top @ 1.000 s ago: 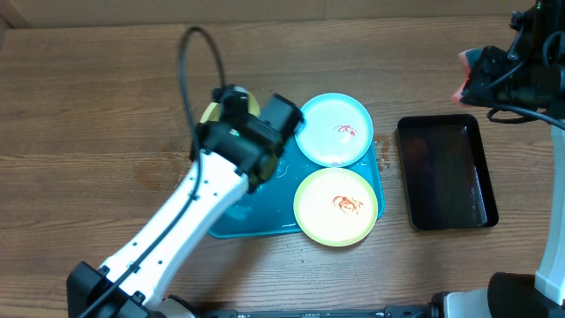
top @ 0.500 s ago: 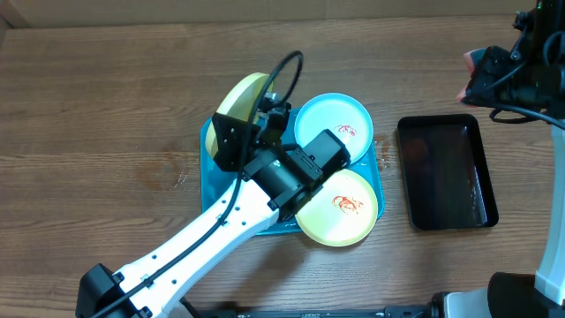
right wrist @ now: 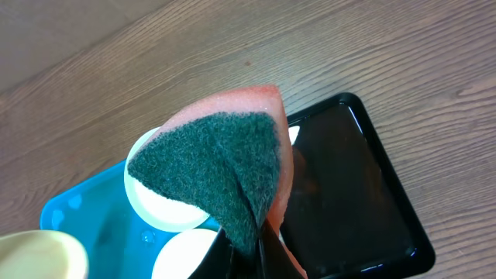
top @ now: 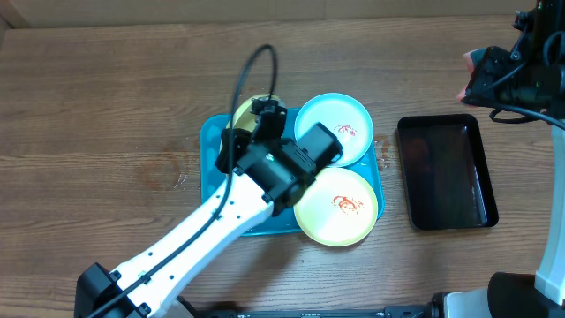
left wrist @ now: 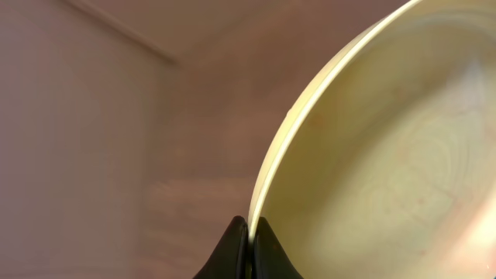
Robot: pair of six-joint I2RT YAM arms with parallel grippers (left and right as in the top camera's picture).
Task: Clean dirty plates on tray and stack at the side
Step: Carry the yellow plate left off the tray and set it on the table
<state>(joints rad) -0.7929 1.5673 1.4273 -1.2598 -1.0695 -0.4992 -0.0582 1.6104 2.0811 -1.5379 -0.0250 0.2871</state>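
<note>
— Wood-grain surface (top: 88, 106) from edge to edge. Starting from the left?
— From the near left corner, white left arm (top: 201, 219) slanting up and across the teal-blue tray (top: 210, 163).
— And the left jaws?
— Shut tight on the rim of a yellow-green plate (left wrist: 387, 155). Plain in the left wrist view: two dark tips pinching the edge from either side. Tipped up on edge, not lying flat.
— Where on the tray?
— Over its far left corner, mostly hidden under the arm from overhead. Lifted clear of the tray floor.
— Next along?
— Flat at the tray's far right corner, a light blue plate (top: 335, 124) with a red smear right of centre. Just nearer, a second yellow-green plate (top: 335, 221), also flat, red smear in the middle, near edge hanging out over the tray's rim. Rims of those two touching or very close; hard to say which.
— Right of the tray?
— Smaller black tray (top: 446, 172), set apart from the teal one, long sides running near to far.
— And the right jaws?
— Up at the far right, beyond the black tray's far corner. Clamped on a sponge (right wrist: 225, 170): pink foam, dark green scouring face, folded over the tips. Held up off the surface, with black tray and plates below in the right wrist view.
</note>
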